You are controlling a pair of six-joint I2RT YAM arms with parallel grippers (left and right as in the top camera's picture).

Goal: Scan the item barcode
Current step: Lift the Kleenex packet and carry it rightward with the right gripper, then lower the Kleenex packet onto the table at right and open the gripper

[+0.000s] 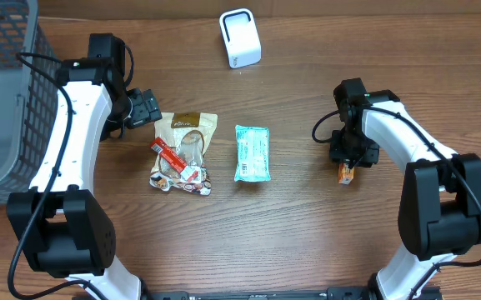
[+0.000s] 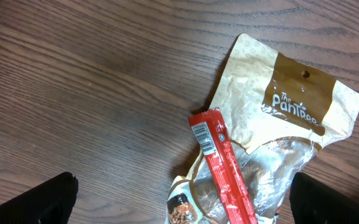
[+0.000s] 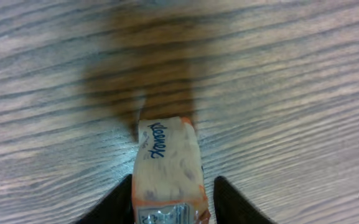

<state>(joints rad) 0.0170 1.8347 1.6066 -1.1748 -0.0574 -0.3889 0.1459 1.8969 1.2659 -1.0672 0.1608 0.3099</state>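
A small orange Kleenex tissue pack (image 3: 167,168) lies on the wooden table, at the right in the overhead view (image 1: 346,174). My right gripper (image 3: 172,202) is down over it, open, with a finger on each side. The left finger (image 3: 114,202) touches the pack and a narrow gap shows at the right finger (image 3: 235,202). The white scanner (image 1: 240,38) stands at the back centre. My left gripper (image 2: 185,202) hangs wide open over a tan snack bag (image 2: 291,106) with a red stick pack (image 2: 223,162) on it, holding nothing.
A teal wipes pack (image 1: 252,153) lies mid-table between the snack bag (image 1: 184,152) and the right arm. A grey wire basket (image 1: 2,100) stands at the far left edge. Bare wood shows along the table's front.
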